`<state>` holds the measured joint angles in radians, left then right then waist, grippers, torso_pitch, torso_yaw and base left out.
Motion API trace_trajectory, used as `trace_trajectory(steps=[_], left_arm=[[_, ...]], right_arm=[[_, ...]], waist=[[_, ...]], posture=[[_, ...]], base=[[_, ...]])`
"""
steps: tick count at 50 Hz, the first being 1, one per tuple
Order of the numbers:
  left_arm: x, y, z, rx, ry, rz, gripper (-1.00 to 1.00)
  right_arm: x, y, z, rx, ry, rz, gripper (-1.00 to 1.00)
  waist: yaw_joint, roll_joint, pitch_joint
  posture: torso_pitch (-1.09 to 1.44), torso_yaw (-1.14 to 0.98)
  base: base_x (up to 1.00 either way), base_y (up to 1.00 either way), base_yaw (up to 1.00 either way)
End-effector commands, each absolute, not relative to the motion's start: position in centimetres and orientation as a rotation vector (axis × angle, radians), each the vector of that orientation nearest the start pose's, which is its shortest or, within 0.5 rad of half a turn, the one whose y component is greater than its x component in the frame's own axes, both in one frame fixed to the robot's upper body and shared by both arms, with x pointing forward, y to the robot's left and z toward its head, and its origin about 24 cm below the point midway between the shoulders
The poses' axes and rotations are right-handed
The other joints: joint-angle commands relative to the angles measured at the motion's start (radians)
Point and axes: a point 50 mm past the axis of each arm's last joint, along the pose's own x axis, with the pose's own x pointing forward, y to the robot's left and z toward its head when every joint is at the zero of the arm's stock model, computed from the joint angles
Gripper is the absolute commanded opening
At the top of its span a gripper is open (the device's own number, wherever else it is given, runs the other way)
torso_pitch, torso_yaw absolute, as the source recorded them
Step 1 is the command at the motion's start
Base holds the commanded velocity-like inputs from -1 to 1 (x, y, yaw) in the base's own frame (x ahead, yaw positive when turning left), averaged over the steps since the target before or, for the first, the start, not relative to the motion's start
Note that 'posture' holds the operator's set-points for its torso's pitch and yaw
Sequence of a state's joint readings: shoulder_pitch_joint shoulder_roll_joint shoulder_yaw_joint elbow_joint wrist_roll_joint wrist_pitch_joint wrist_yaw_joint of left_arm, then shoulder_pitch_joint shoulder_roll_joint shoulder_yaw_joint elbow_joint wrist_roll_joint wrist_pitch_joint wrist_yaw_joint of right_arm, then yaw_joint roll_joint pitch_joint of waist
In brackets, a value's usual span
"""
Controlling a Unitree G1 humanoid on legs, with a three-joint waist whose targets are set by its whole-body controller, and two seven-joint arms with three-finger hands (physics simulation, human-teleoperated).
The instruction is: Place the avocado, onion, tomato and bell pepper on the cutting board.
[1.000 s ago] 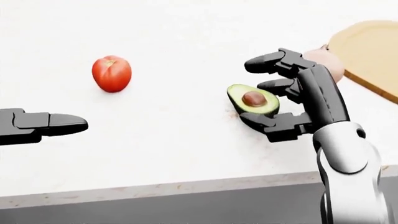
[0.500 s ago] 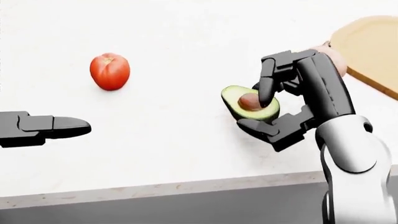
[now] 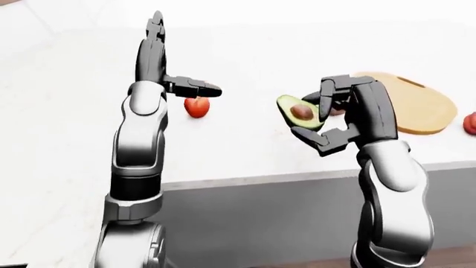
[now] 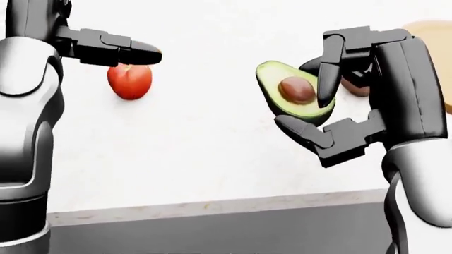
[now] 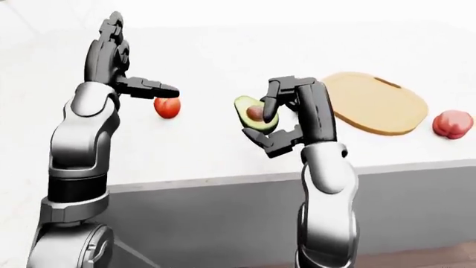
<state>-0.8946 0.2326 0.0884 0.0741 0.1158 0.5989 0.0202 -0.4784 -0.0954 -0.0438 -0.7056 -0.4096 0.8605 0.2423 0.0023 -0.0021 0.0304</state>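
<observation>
My right hand (image 4: 307, 112) is shut on the avocado half (image 4: 295, 94), cut face and pit showing, held up above the white counter (image 4: 197, 148). The red tomato (image 4: 129, 81) lies on the counter at the left. My left hand (image 4: 131, 53) is raised above the tomato with its fingers straight, open and empty. The brownish onion (image 4: 357, 88) is mostly hidden behind my right hand. The wooden cutting board (image 5: 375, 103) lies to the right of my right hand. The red bell pepper (image 5: 451, 124) sits on the counter right of the board.
The counter's edge (image 4: 212, 209) runs across the bottom of the head view, with a grey cabinet face (image 3: 260, 218) below it. White counter surface stretches between the tomato and the avocado.
My right hand has closed on the avocado and lifted it off the counter. My left arm has risen from the lower left to above the tomato.
</observation>
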Motion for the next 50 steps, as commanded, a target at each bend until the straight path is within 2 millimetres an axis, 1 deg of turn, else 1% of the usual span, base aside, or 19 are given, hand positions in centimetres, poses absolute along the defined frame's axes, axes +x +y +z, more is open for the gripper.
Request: trace_trajectory(steps=[1,2,3,4,5,6,7,8,9,11,12,13,16,19,21,26,32,36,50], left_arm=[[36.4,15.5,28.3,0.284,-0.338,0.103,1.0],[37.0,15.5,28.4,0.294,-0.33,0.105,1.0],[37.1,15.4,28.5,0.293,-0.33,0.104,1.0],[37.6,15.3,28.7,0.294,-0.329,0.1,1.0],[37.8,15.3,28.8,0.298,-0.332,0.101,1.0],[38.4,15.1,28.7,0.311,-0.329,0.099,1.0],[38.7,14.9,28.7,0.316,-0.326,0.093,1.0],[39.1,14.8,28.8,0.334,-0.329,0.092,1.0],[39.3,14.7,28.8,0.334,-0.327,0.088,1.0],[40.3,14.4,27.9,0.35,-0.303,0.073,1.0],[40.5,14.4,27.7,0.362,-0.303,0.074,1.0],[40.7,14.4,27.2,0.37,-0.287,0.073,1.0],[41.2,14.5,26.5,0.372,-0.268,0.069,1.0],[41.5,14.6,25.8,0.386,-0.253,0.075,1.0],[41.6,14.7,25.9,0.386,-0.252,0.078,1.0],[41.6,14.7,25.3,0.401,-0.243,0.08,1.0],[41.7,14.7,24.2,0.416,-0.222,0.074,1.0],[42.0,14.4,23.0,0.422,-0.203,0.056,1.0],[42.4,14.5,20.8,0.441,-0.169,0.06,1.0]], right_arm=[[25.6,-15.2,25.0,-0.348,-0.38,-0.045,-1.0],[25.5,-15.5,25.3,-0.316,-0.395,-0.078,-1.0],[25.3,-15.4,25.8,-0.264,-0.458,-0.061,-1.0],[25.6,-15.9,25.6,-0.351,-0.417,-0.113,-1.0],[25.5,-16.1,25.8,-0.318,-0.435,-0.139,-1.0],[25.3,-16.3,26.4,-0.284,-0.47,-0.151,-1.0],[25.5,-16.4,26.3,-0.278,-0.432,-0.146,-1.0],[25.1,-16.4,26.9,-0.261,-0.477,-0.147,-1.0],[25.1,-16.2,26.9,-0.254,-0.484,-0.116,-1.0],[25.4,-16.2,26.4,-0.257,-0.455,-0.131,-1.0],[25.4,-16.3,26.3,-0.26,-0.447,-0.144,-1.0],[25.5,-16.3,26.1,-0.303,-0.427,-0.14,-1.0],[25.4,-16.3,25.8,-0.293,-0.414,-0.126,-1.0],[25.0,-16.3,25.9,-0.27,-0.435,-0.118,-1.0],[25.1,-16.4,25.8,-0.285,-0.427,-0.129,-1.0],[25.1,-16.6,25.2,-0.295,-0.408,-0.136,-1.0],[25.2,-16.5,24.9,-0.297,-0.399,-0.133,-1.0],[25.3,-16.4,24.8,-0.292,-0.403,-0.126,-1.0],[25.4,-16.2,24.5,-0.284,-0.407,-0.119,-1.0]], waist=[[0.003,0.0,-0.024],[0.001,-0.001,-0.024],[0.001,-0.001,-0.025],[0.001,0.0,-0.026],[0.0,-0.002,-0.025],[0.001,-0.002,-0.025],[0.001,-0.001,-0.025],[0.001,-0.003,-0.026],[0.002,-0.004,-0.026],[0.003,-0.006,-0.025],[0.004,-0.007,-0.025],[0.003,-0.008,-0.026],[0.001,-0.011,-0.03],[0.001,-0.012,-0.032],[0.0,-0.012,-0.032],[0.0,-0.011,-0.031],[0.0,-0.01,-0.033],[-0.001,-0.01,-0.034],[-0.002,-0.01,-0.038]], posture=[[0.0,0.0],[0.0,0.0],[0.0,0.0],[0.0,0.0],[0.0,0.0],[0.0,0.0],[0.0,0.0],[0.0,0.0],[0.0,0.0],[0.0,0.0],[0.0,0.0],[0.0,0.0],[0.0,0.0],[0.0,0.0],[0.0,0.0],[0.0,0.0],[0.0,0.0],[0.0,0.0],[0.0,0.0]], base=[[0.0,0.0,0.0],[0.0,0.0,0.0],[0.0,0.0,0.0],[0.0,0.0,0.0],[0.0,0.0,0.0],[0.0,0.0,0.0],[0.0,0.0,0.0],[0.0,0.0,0.0],[0.0,0.0,0.0],[0.0,0.0,0.0],[0.0,0.0,0.0],[0.0,0.0,0.0],[0.0,0.0,0.0],[0.0,0.0,0.0],[0.0,0.0,0.0],[0.0,0.0,0.0],[0.0,0.0,0.0],[0.0,0.0,0.0],[0.0,0.0,0.0]])
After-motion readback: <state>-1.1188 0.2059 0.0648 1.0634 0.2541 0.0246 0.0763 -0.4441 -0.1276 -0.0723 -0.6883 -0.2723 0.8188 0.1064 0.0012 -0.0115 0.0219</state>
